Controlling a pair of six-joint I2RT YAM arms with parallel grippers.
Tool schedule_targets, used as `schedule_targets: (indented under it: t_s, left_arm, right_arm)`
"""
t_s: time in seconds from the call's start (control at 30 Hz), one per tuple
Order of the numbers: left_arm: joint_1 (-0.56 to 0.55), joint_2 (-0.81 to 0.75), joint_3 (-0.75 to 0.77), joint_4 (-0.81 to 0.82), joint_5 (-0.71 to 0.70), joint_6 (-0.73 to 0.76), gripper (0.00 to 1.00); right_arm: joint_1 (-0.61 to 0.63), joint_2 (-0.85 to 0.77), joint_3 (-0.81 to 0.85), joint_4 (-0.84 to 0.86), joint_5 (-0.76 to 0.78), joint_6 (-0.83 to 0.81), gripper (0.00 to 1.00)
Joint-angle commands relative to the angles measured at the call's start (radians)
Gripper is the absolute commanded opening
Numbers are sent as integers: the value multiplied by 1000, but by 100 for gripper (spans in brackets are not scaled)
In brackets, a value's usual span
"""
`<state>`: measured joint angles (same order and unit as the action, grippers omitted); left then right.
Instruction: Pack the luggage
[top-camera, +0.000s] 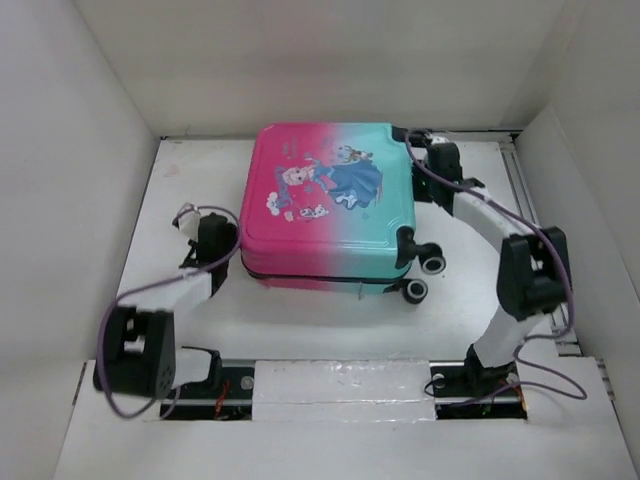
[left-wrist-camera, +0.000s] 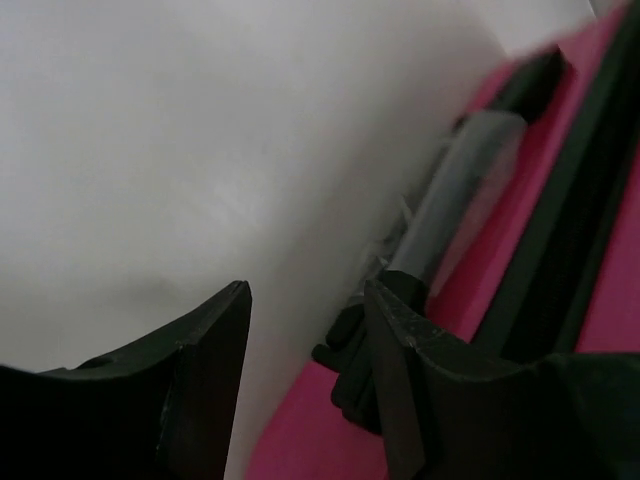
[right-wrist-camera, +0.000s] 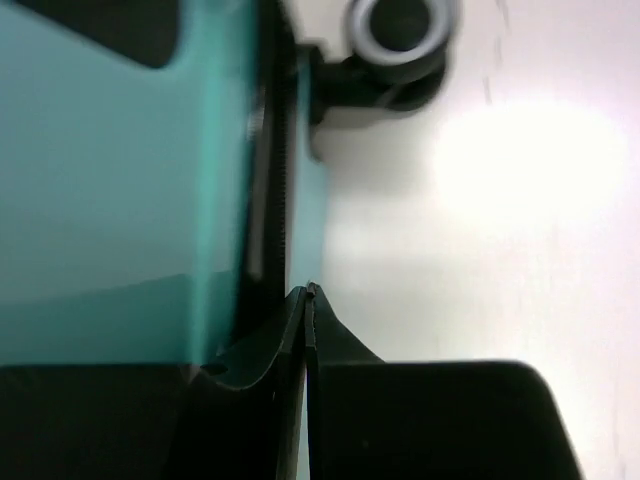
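Note:
The luggage (top-camera: 325, 200) lies flat and closed on the white table, printed pink-to-teal shell up, wheels (top-camera: 433, 263) at the near right. My left gripper (top-camera: 222, 240) is beside its pink left side. In the left wrist view it (left-wrist-camera: 305, 290) is open and empty, with the pink shell (left-wrist-camera: 310, 430) and a grey side handle (left-wrist-camera: 460, 190) just to its right. My right gripper (top-camera: 415, 140) is at the far right teal corner. In the right wrist view it (right-wrist-camera: 308, 292) is shut and empty, right against the black zipper line (right-wrist-camera: 272, 150) of the teal shell (right-wrist-camera: 120, 180).
White walls enclose the table on the left, back and right. A metal rail (top-camera: 520, 185) runs along the right edge. A black wheel (right-wrist-camera: 400, 25) shows ahead of the right gripper. Bare table lies between the luggage and the arm bases (top-camera: 330, 330).

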<state>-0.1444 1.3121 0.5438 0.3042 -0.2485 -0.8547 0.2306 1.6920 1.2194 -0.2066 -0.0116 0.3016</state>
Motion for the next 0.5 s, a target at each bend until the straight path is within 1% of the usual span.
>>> schedule_targets:
  t_s: [0.0, 0.03, 0.07, 0.1, 0.13, 0.17, 0.2, 0.23, 0.27, 0.3, 0.37, 0.4, 0.43, 0.47]
  left_arm:
    - [-211, -207, -127, 3, 69, -53, 46]
    - [-257, -256, -152, -23, 43, -76, 46]
    - [-347, -354, -174, -77, -7, -101, 46]
    - [-389, -403, -192, -111, -36, -115, 47]
    - [-424, -454, -203, -163, -73, -157, 47]
    - [-487, -559, -223, -233, -105, -173, 47]
    - [-512, -612, -232, -258, -148, -173, 47]
    - [-529, -661, -251, -284, -159, -182, 47]
    - [-541, -704, -251, -306, -160, -194, 47]
    - [-541, -778, -260, -322, -160, -195, 47]
    - [-550, -824, -260, -342, -149, -185, 47]
    - [-551, -836, -260, -343, -135, -176, 44]
    - [-551, -837, -260, -332, -126, -147, 41]
    - [-551, -837, -260, -332, -126, -133, 39]
  right_arm:
    - [96, 156, 360, 58, -255, -16, 8]
    - [96, 264, 458, 14, -255, -28, 10]
    - [96, 315, 564, -119, -255, -41, 11]
    - [96, 363, 777, -190, -255, -61, 14]
    - [96, 423, 870, -248, -243, -79, 24]
    - [96, 435, 950, -304, -213, -99, 32]
    - [87, 436, 1045, -363, -168, -99, 43]
    - [72, 420, 1061, -364, -168, -99, 61]
    - [53, 366, 1062, -364, -168, -99, 67]
    - [17, 330, 1053, -341, -216, -99, 71]
    - [-8, 241, 938, -304, -270, -114, 77]
    - [-8, 133, 868, -278, -296, -140, 77]
    - [-8, 73, 789, -225, -324, -150, 77]
    - [1, 8, 603, -194, -324, -160, 77]
